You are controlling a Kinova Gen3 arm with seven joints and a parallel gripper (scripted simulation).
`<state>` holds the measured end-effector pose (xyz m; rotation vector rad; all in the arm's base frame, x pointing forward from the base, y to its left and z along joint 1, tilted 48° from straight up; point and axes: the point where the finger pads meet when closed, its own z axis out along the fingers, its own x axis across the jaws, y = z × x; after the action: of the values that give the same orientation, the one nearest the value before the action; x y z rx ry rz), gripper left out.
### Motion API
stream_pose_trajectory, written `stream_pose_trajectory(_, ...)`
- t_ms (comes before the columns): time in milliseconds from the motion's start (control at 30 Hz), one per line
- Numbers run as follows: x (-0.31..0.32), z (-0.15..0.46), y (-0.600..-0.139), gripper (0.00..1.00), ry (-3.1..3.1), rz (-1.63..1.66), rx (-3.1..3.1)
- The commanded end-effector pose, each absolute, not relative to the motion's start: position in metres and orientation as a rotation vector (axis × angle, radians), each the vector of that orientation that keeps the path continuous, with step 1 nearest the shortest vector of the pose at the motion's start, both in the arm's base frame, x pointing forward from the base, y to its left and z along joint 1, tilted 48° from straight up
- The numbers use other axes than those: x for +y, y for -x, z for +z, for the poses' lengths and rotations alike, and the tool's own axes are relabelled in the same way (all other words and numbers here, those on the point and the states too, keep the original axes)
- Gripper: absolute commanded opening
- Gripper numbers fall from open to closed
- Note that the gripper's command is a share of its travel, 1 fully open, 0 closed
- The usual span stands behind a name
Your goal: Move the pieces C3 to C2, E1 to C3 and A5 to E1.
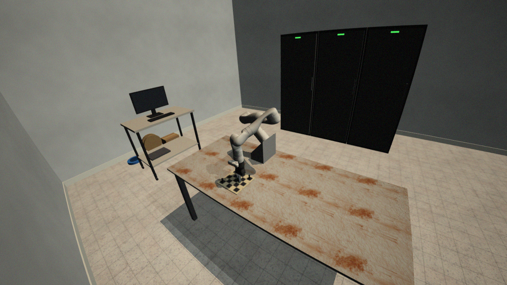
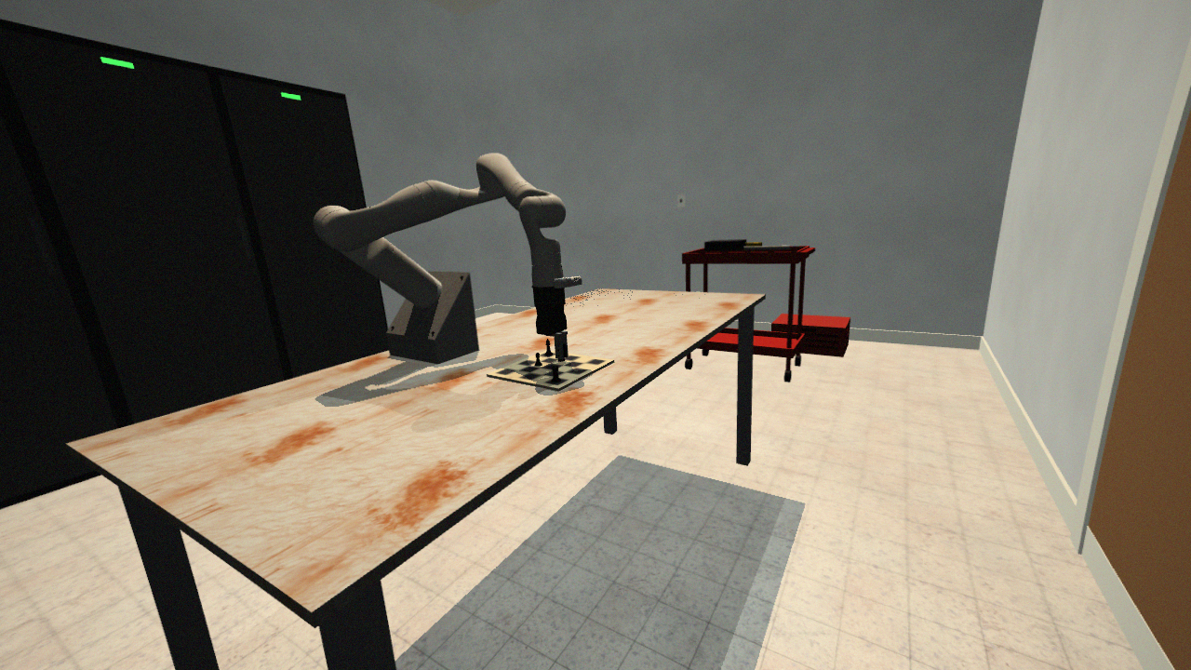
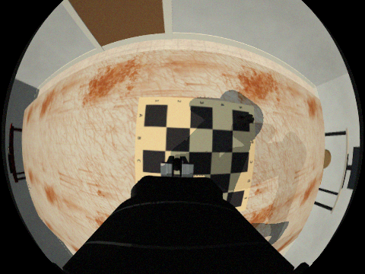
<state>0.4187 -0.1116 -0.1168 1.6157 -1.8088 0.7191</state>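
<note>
On the rust-stained table [image 2: 274,466], a grey arm [image 2: 433,199] reaches down over the small chessboard [image 2: 587,367]. Its gripper [image 2: 560,340] is pinching a dark chess piece [image 3: 176,161] above the board; which square lies beneath cannot be told. Three more dark pieces [image 2: 539,359] stand beside it.

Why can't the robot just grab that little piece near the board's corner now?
Probably not yet: the tool is already shut on another dark piece above the board. The corner piece stands unblocked, so it looks reachable after a release.
</note>
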Motion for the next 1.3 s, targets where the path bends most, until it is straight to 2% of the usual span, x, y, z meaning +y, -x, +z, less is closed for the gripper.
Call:
stream_pose_trajectory(0,-0.1110,-0.1189,-0.4212,0.00,-1.627,0.718,-1.805)
stream_pose_trajectory(1267,-0.1138,-0.1214,-0.4209,0.00,-1.627,0.718,-1.805)
